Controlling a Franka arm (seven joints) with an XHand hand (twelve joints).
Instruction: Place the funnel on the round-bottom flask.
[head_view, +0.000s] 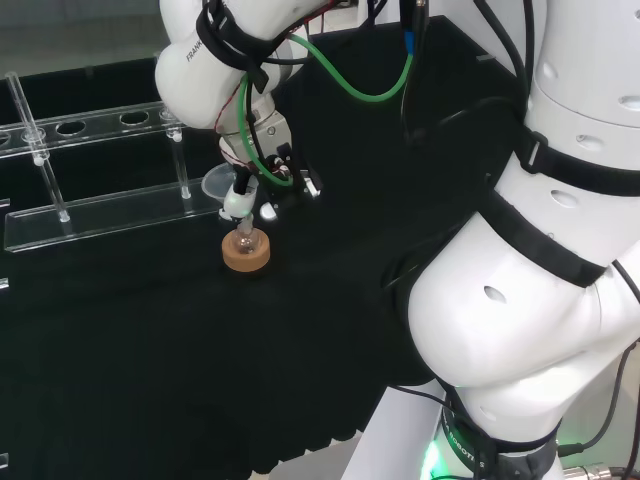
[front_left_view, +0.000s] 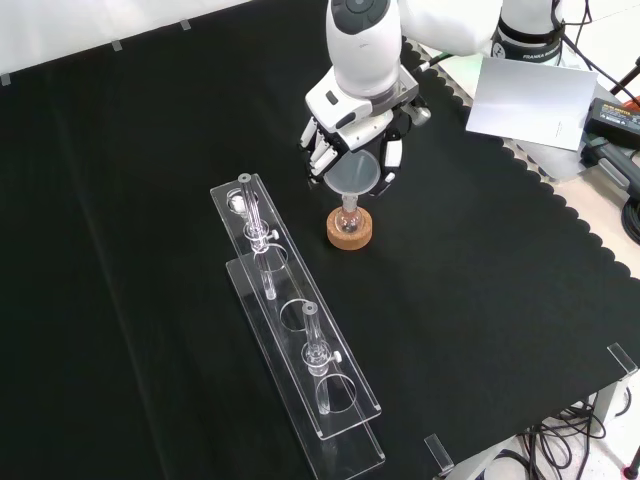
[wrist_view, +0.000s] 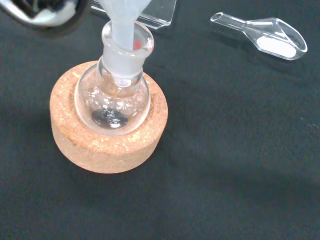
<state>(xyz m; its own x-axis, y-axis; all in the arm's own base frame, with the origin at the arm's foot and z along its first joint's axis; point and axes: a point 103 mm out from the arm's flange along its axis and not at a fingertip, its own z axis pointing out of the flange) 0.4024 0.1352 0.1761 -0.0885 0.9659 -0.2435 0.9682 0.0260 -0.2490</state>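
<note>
The funnel (front_left_view: 357, 176) is held in the hand (front_left_view: 352, 140), fingers curled about its cone, directly above the flask (front_left_view: 349, 214), which sits upright in a cork ring (front_left_view: 350, 230) on the black cloth (front_left_view: 480, 300). In the wrist view the funnel's stem (wrist_view: 123, 31) is seen already passed into the flask's neck (wrist_view: 127, 47), so the seating step is judged to be in hand and nearly complete; whether the cone rests fully on the neck's rim cannot be told. In the head view the hand (head_view: 262, 180) is seen over the cork ring (head_view: 246, 252), with the clear rack (head_view: 95, 170) behind and to the left. In the front view the rack (front_left_view: 290, 330) stands just left of the flask, apart from it. A clear scoop (wrist_view: 262, 34) lies on the cloth well apart from the ring in the wrist view. The next move is judged to call for the funnel to be settled straight down, then for the fingers to be eased off without the flask being tipped from its ring.
</note>
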